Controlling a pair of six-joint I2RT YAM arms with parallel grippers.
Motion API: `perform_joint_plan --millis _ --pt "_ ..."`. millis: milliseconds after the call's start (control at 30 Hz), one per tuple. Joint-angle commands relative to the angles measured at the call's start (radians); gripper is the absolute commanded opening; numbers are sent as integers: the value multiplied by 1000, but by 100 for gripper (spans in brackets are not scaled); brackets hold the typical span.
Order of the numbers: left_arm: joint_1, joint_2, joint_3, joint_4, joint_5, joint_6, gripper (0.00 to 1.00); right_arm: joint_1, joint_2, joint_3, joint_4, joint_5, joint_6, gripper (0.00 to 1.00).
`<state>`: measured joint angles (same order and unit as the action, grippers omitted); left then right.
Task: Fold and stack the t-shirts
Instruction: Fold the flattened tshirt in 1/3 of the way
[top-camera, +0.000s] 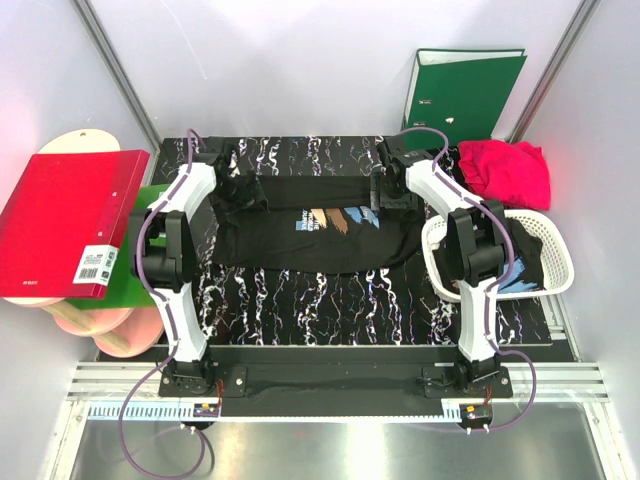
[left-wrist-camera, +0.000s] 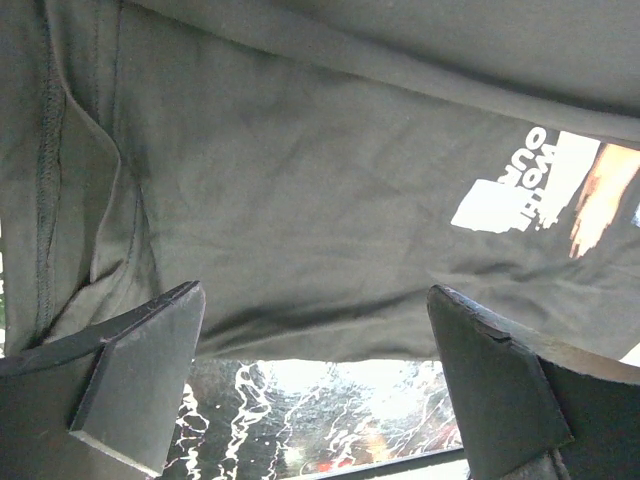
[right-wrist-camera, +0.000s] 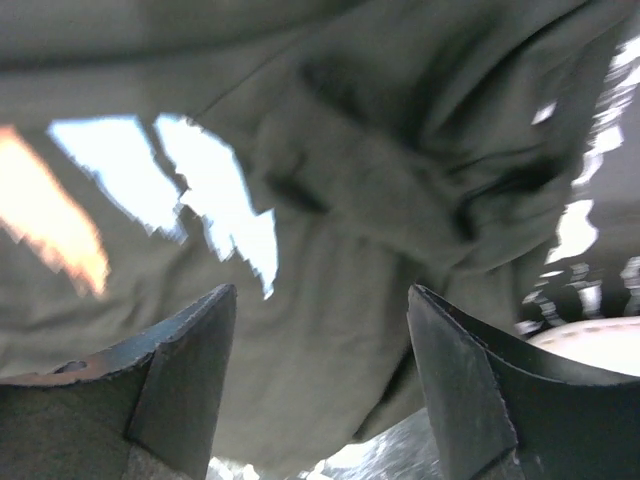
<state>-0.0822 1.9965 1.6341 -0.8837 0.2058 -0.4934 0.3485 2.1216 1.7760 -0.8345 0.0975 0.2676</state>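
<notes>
Black t-shirt (top-camera: 300, 240) spread wide at the centre of the marbled black-and-white tabletop (top-camera: 330, 300), print side up, probably flattened this way to give a clean fold line. At 9 o'clock, off the tabletop edge, a stiff red ring binder (top-camera: 65, 225), glossy and flat. At 10 o'clock of the shirt, left fingers (left-wrist-camera: 140, 380) spread wide just over the sleeve seam, pinching nothing, seemingly poised to take that corner. Soft matte jersey, lightly creased, with a tan, white and blue brush-stroke print (top-camera: 335, 220). At 2 o'clock of the shirt, right fingers (right-wrist-camera: 480, 390) apart above bunched cloth, gripping nothing. At 3 o'clock, a white lattice basket (top-camera: 555, 245) of rigid plastic, another black tee (top-camera: 525, 262) slumped inside. At 1 o'clock, beyond the basket, a crumpled crimson-pink tee (top-camera: 505, 170), not yet folded.
</notes>
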Motion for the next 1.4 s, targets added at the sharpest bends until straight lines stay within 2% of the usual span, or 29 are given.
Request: perform_joint_plan --millis 0,333,367,400,433,467,500,733,1033,1167,1367 --pt "-2 -61 1 46 29 18 99 -6 30 94 31 192 -47 78" --pt "-2 -35 38 46 35 23 99 -5 165 203 35 180 -67 75" --pt "-2 -34 40 45 34 23 99 -3 184 209 35 170 -71 52" --pt "-2 -30 41 43 32 24 99 -5 189 212 37 159 -71 38" --pt "-2 -28 44 40 32 24 99 -5 196 215 35 153 -73 29" --pt "-2 -27 47 40 30 24 99 -5 205 218 29 150 -74 10" --pt "-2 -25 50 38 30 24 99 -5 207 218 28 146 -74 0" --pt "-2 -8 73 29 26 19 99 -5 127 201 -2 139 -70 0" --pt "-2 10 78 23 24 18 99 -5 -48 74 -55 131 -51 0" --pt "-2 15 79 20 30 19 99 -5 -90 23 -92 65 -47 0" --pt "-7 16 79 19 29 23 99 -3 -62 13 -199 -43 -33 0"
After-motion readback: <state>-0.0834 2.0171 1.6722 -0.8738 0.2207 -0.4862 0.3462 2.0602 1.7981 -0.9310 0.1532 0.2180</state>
